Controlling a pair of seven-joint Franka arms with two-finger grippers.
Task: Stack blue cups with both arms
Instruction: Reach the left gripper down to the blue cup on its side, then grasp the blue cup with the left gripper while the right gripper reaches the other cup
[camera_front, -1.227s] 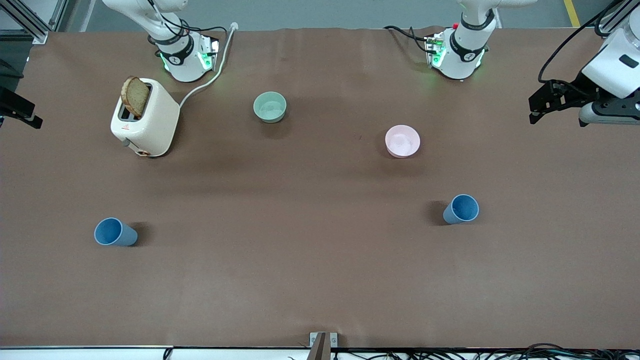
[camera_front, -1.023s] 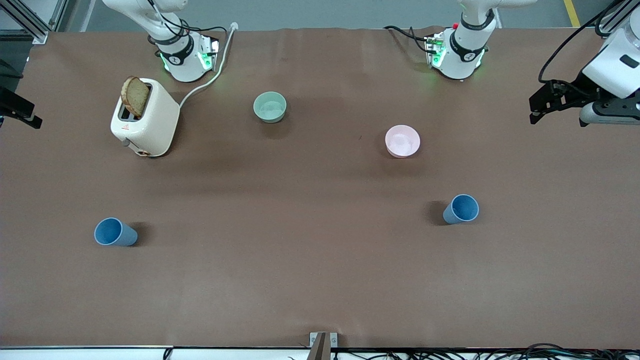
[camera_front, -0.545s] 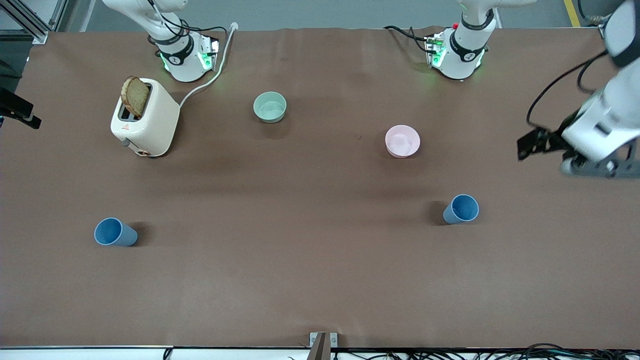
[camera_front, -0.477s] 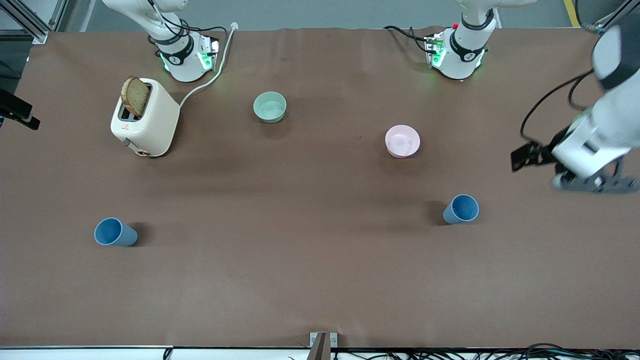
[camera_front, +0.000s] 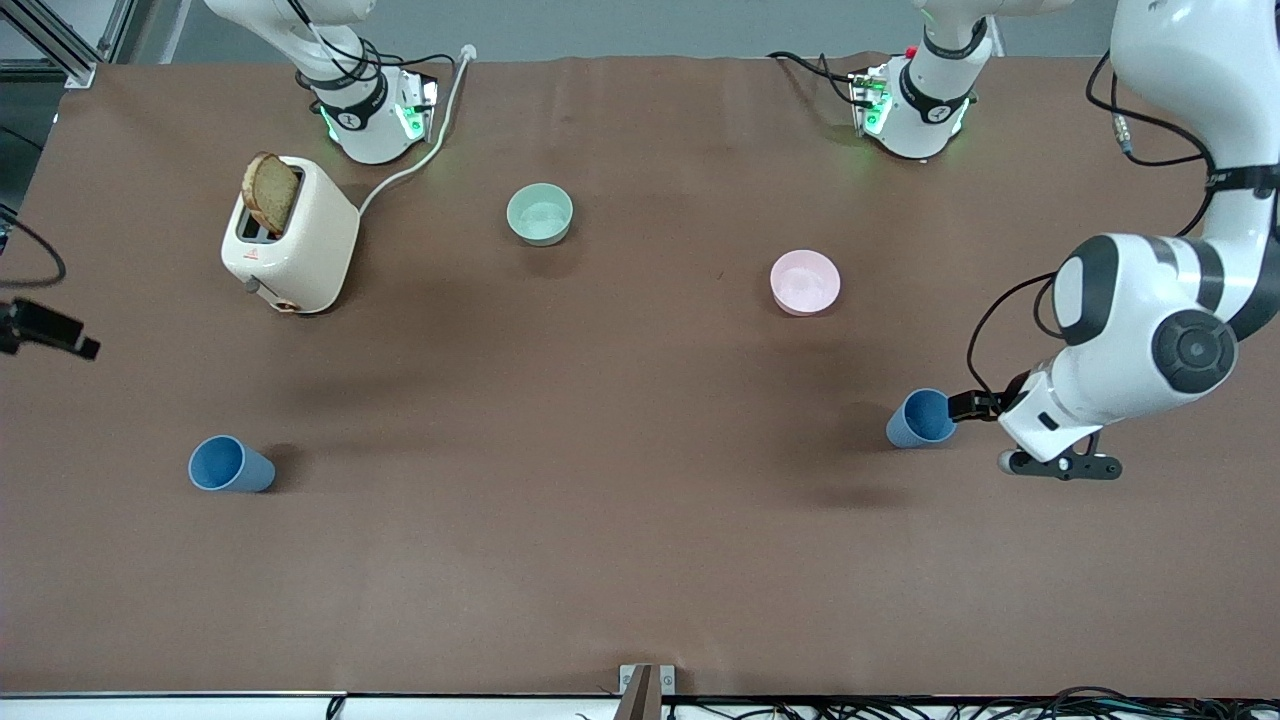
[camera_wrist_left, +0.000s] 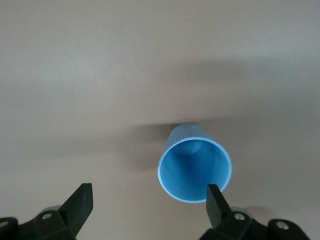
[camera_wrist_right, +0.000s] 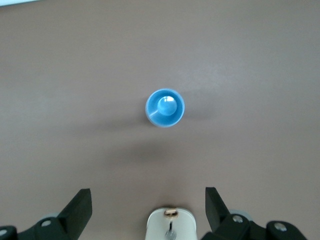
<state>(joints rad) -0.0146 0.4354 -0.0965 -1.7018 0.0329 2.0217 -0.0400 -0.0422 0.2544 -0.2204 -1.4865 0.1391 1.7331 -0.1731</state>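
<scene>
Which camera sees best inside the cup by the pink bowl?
The left wrist view: it looks straight into that cup, big, upright and empty, with the open left tool over it. The front view shows the cup small, partly side-on, near the pink bowl. The right wrist view shows only the other cup.

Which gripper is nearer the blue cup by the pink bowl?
Left. The left gripper sits right beside that blue cup, jaws open. The right gripper is at the right arm's end of the table, jaws open.
</scene>
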